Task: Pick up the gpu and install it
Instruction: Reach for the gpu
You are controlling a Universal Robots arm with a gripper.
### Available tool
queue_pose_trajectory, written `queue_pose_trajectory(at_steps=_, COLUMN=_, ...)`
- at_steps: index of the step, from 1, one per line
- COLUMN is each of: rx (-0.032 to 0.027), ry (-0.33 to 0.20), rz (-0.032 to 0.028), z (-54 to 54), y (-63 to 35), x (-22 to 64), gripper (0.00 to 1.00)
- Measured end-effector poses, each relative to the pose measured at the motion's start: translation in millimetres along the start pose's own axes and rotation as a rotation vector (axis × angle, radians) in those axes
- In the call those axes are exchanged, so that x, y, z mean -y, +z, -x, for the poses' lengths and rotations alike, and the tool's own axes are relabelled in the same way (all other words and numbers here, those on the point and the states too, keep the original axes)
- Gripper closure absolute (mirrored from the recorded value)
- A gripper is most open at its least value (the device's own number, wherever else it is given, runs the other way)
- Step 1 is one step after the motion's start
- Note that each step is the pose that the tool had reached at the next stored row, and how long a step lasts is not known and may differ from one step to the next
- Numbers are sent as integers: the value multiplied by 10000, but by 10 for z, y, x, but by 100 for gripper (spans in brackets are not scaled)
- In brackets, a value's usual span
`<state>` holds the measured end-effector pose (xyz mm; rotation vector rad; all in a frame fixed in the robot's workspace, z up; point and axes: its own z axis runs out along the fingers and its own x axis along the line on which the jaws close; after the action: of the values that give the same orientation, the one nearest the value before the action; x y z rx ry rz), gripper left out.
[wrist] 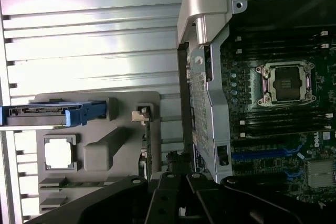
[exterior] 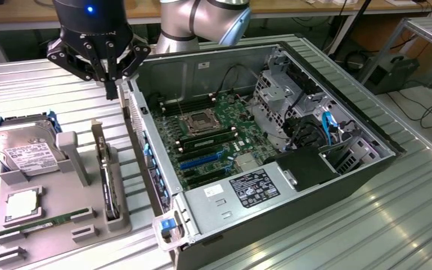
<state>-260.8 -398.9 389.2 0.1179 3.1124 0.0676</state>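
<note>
The gpu is a thin black card standing on edge in a slot of the grey holder tray, with its silvery bracket strip rising at the far end. My gripper hangs above the table, over the gap between the card and the case's back panel. Its fingers are shut together with nothing between them. In the wrist view the gpu shows edge-on in the grey holder tray, and my gripper sits above the gap beside it.
The open computer case lies on the exterior view's right, with its motherboard and bare processor socket exposed. The tray also carries a hard drive in a blue caddy, a processor chip and a green memory stick.
</note>
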Motion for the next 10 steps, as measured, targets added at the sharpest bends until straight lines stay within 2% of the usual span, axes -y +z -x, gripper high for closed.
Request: queue_pose_trajectory(at_steps=10, rx=0, ry=1, rz=0, z=1, y=-1, x=27, gripper=89)
